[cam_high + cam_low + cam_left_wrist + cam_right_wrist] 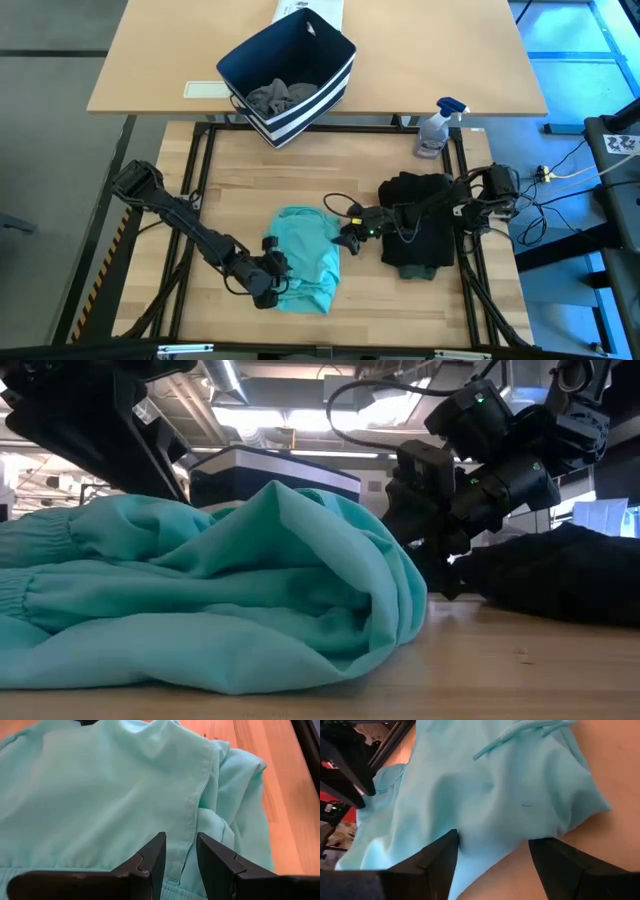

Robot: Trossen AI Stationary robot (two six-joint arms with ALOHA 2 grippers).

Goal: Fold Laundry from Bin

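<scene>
No text, label, brand or number could be read anywhere in the four views.

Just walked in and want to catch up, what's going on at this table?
Two robot arms are working a teal garment on the wooden table. The left gripper is at its near-left edge, the right gripper, jaws apart, at its right side. Black clothes lie to the right; the bin holds a grey piece.
</scene>
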